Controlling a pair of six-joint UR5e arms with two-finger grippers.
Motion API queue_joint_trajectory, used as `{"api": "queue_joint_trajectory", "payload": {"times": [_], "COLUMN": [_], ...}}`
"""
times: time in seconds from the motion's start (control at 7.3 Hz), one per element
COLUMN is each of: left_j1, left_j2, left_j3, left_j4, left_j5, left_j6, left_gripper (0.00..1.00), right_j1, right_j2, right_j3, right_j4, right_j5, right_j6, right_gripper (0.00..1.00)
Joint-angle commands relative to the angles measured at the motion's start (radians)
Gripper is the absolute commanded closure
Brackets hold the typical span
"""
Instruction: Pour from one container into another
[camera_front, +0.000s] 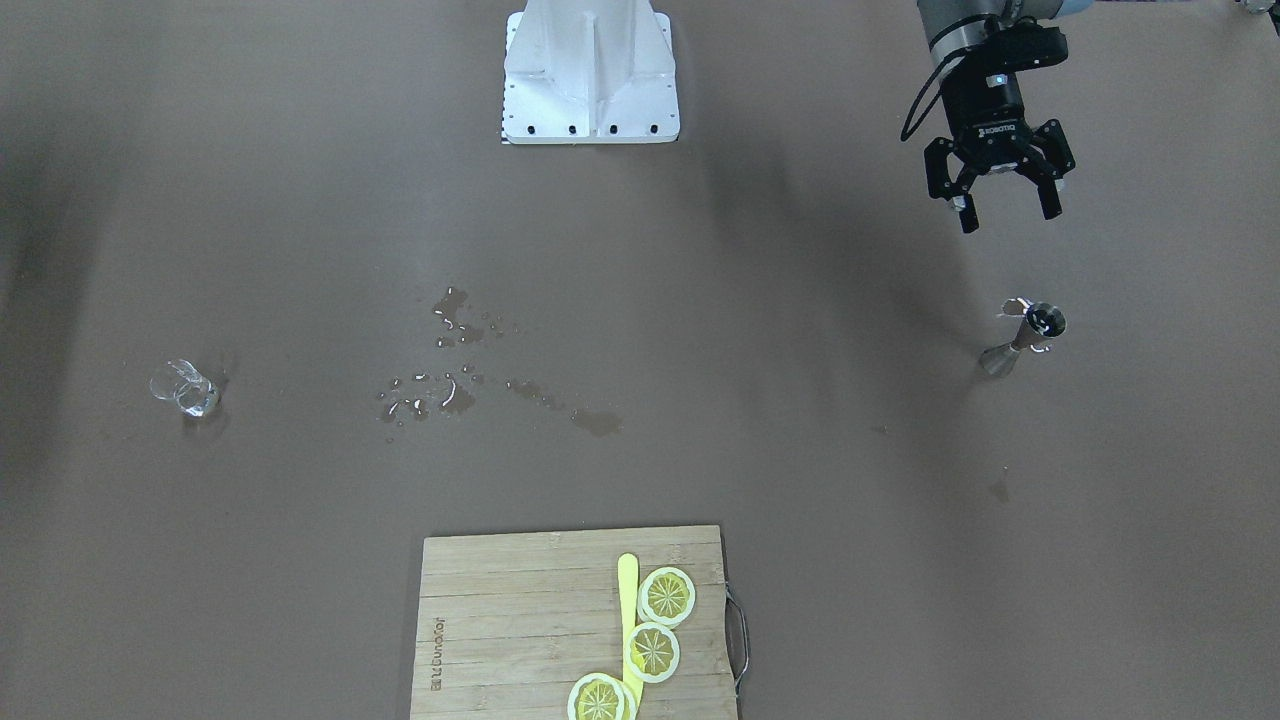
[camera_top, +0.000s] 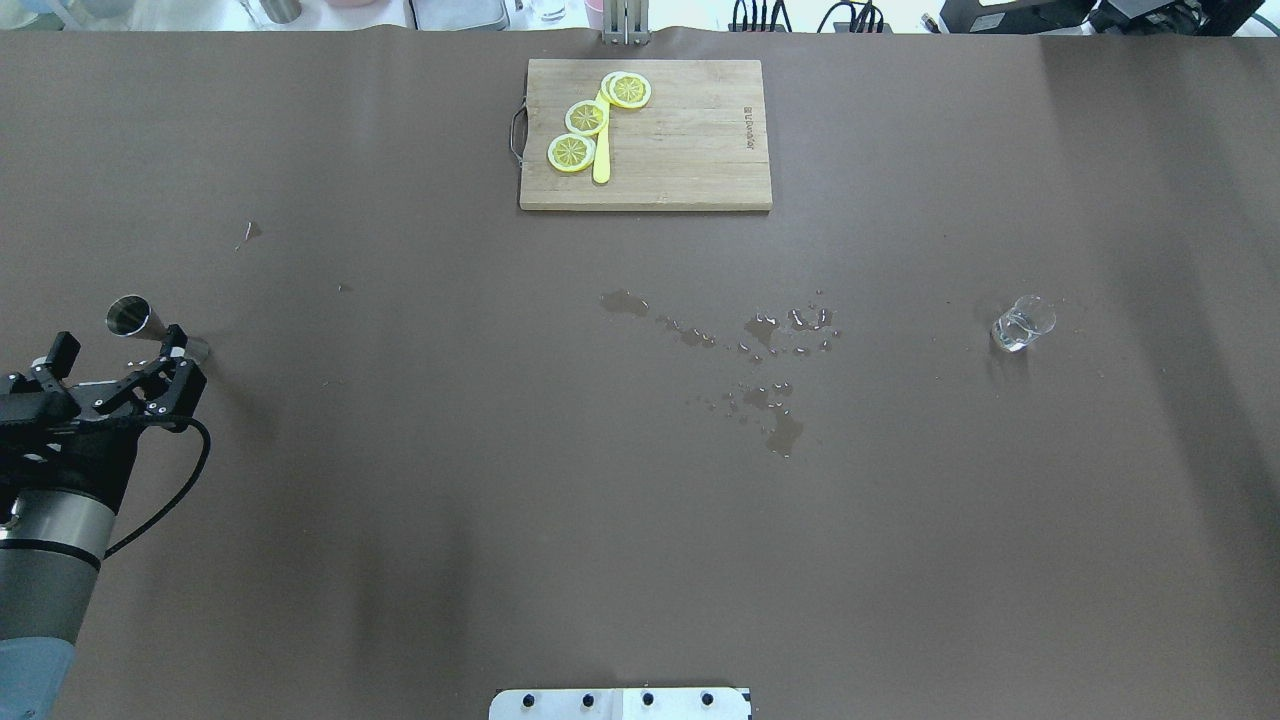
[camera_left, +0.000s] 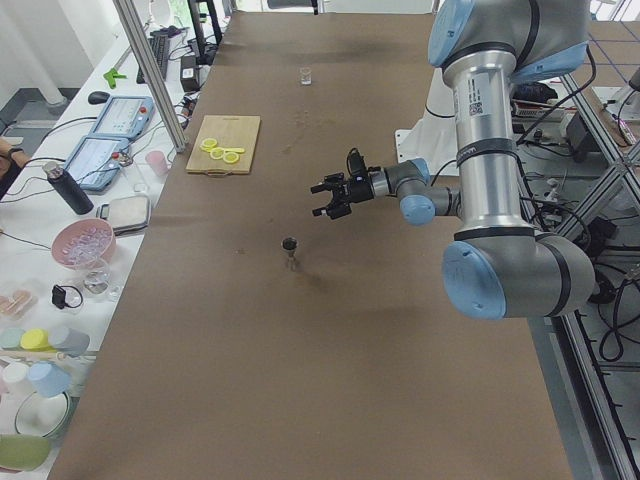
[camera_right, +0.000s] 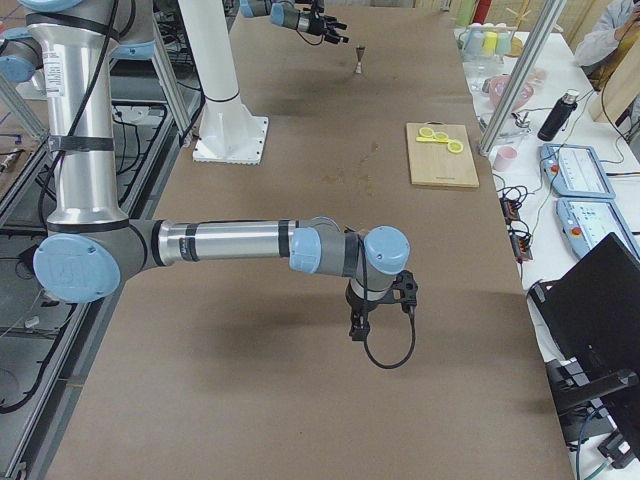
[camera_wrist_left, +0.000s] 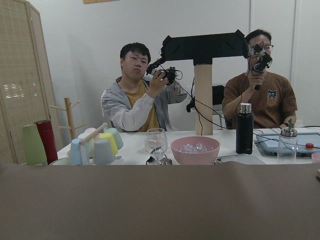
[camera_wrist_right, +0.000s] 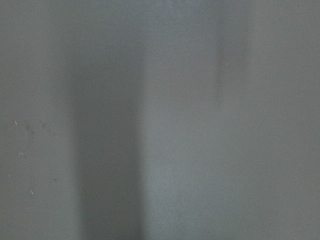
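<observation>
- Nearest in the overhead view, I see the left jaws spread wide, holding nothing.
- Jigger (camera_top: 150, 325) stands upright on the worktop (camera_top: 640, 560) just at their 12 o'clock. It is dark inside, and I cannot tell its contents.
- Glass (camera_top: 1022, 324) stands well apart at 3 o'clock, and I cannot tell its fill. Spilled drops (camera_top: 783, 432) lie between.
- Left side view shows the left jaws raised clear of the jigger.
- Only the right side view shows the right jaws; they are wide open.

We see a white wall (camera_wrist_left: 75, 30) and a woven folding screen (camera_wrist_left: 20, 75) behind a white side table (camera_wrist_left: 130, 142). Our brown table (camera_top: 640, 560) lies under even light.
</observation>
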Motion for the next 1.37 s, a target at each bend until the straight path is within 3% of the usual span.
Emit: {"api": "queue_joint_trajectory", "payload": {"times": [0.0,0.14,0.55,0.68,0.82,1.1,1.23], "left_j1": [-0.128,-0.206,-0.413,-0.519,-0.625,-0.765,-0.835], "left_j2": [-0.124,-0.201,-0.437,-0.495,-0.526,-0.554,-0.560], "left_j3": [0.008,0.026,0.225,0.294,0.351,0.493,0.603], "left_j4": [-0.121,-0.132,-0.130,-0.131,-0.131,-0.128,-0.114], "left_j5": [-0.182,-0.274,-0.577,-0.756,-0.949,-1.221,-1.311], "left_j6": [0.324,0.432,0.744,0.903,1.014,1.029,1.029], "left_gripper": [0.01,0.01,0.01,0.01,0.01,0.01,0.01], "right_j1": [0.000,0.006,0.020,0.020,0.020,0.020,0.020], "right_j2": [-0.033,-0.019,-0.025,-0.026,-0.031,-0.033,-0.034], "right_j3": [0.038,0.038,0.021,0.022,0.021,0.021,0.010], "right_j4": [0.002,0.005,0.039,0.039,0.039,0.039,0.039], "right_j5": [-0.052,-0.062,-0.062,-0.062,-0.062,-0.062,-0.062], "right_j6": [-0.012,-0.010,-0.010,-0.010,-0.010,-0.009,-0.009], "right_gripper": [0.00,0.00,0.00,0.00,0.00,0.00,0.00]}}
